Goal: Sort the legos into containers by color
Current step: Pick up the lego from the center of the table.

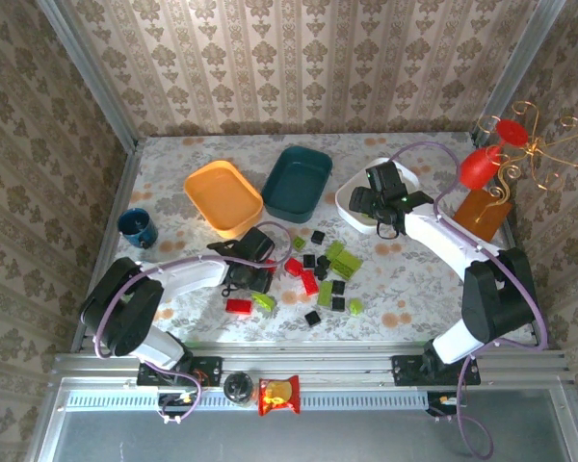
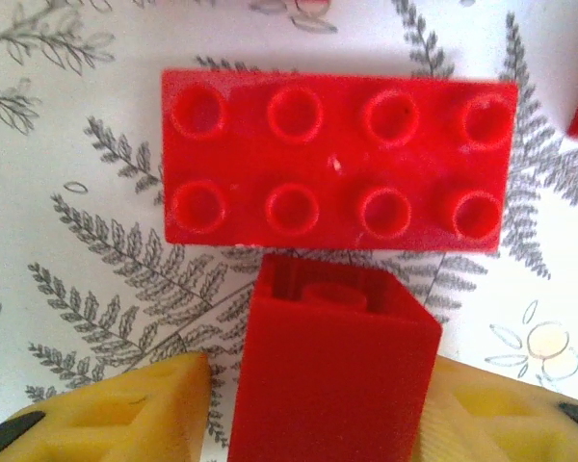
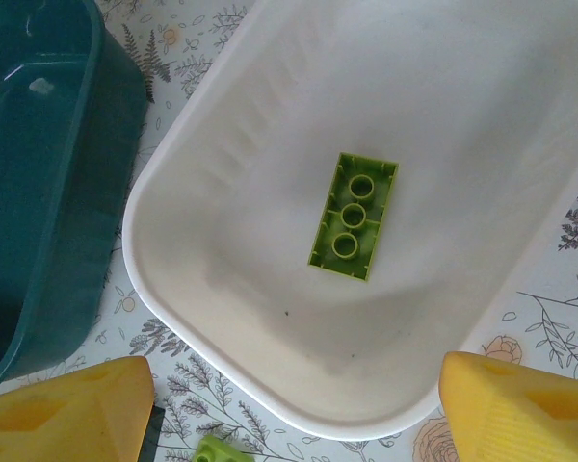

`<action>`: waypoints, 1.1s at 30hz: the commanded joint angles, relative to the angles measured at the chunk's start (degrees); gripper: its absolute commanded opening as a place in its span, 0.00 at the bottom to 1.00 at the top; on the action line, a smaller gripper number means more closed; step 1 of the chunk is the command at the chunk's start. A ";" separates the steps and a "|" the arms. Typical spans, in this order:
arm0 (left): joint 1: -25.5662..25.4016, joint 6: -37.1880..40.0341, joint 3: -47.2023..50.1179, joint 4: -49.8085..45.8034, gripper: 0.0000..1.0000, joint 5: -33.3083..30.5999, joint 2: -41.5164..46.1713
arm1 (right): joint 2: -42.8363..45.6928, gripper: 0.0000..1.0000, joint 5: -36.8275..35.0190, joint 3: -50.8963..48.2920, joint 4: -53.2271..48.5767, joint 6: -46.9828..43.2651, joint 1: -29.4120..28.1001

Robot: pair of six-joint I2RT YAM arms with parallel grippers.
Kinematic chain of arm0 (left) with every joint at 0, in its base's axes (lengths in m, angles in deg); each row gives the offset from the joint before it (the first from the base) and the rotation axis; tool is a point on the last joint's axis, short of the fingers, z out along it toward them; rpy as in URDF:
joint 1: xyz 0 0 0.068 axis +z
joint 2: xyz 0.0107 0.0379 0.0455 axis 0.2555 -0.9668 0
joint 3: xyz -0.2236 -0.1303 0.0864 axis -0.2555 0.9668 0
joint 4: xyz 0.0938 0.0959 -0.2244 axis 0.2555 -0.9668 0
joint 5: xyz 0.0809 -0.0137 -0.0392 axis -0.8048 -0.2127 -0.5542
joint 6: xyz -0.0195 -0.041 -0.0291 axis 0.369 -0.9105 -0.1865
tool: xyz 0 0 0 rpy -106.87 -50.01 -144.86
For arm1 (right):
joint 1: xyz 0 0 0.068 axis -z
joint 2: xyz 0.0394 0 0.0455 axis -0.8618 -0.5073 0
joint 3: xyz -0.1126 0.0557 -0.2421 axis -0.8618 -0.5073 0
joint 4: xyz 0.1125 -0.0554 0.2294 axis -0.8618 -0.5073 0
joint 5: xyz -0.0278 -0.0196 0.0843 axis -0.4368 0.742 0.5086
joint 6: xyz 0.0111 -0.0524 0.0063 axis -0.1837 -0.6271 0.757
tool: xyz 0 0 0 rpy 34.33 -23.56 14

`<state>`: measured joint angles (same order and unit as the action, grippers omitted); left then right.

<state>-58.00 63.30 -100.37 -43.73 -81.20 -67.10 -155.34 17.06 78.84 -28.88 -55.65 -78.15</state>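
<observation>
Red, lime green and black legos (image 1: 320, 274) lie scattered in the middle of the table. My left gripper (image 1: 244, 280) is low at the left of that pile. In the left wrist view a small red lego (image 2: 332, 375) stands between its yellow fingers (image 2: 116, 414). The right finger is against it and a thin gap shows at the left one. A long red lego (image 2: 337, 164) lies flat just beyond. My right gripper (image 1: 376, 207) hangs open over the white container (image 3: 173, 289), which holds one lime green lego (image 3: 354, 217). The orange container (image 1: 222, 197) and teal container (image 1: 297, 181) stand at the back.
A dark blue cup (image 1: 137, 227) sits at the far left. A red-and-amber ornament (image 1: 482, 207) stands at the right edge. A snack packet (image 1: 278, 395) lies on the front rail. A small green lego (image 3: 222, 450) lies just outside the white container.
</observation>
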 commanded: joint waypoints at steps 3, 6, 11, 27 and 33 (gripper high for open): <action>-0.38 1.75 -0.74 2.36 0.52 -1.61 -0.70 | 1.10 0.79 -1.00 0.16 -0.52 0.41 -0.15; -0.39 1.89 -0.30 3.12 0.60 -2.30 -0.81 | 1.18 0.80 -0.93 0.03 -0.43 0.49 -0.09; -0.39 2.18 0.25 4.13 0.48 -3.33 -0.51 | 1.27 0.79 -0.99 -0.05 -0.39 0.49 -0.09; 4.87 1.39 -7.82 -3.94 0.32 -5.29 15.76 | 3.64 0.80 -0.31 -1.88 0.46 1.53 -0.10; 14.94 3.33 -15.46 3.98 0.30 -3.71 10.11 | 4.24 0.80 0.62 -3.12 0.64 2.16 -0.14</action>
<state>-45.52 64.92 -112.94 -42.92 -84.85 -53.64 -152.69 17.14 76.70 -28.47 -54.58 -78.15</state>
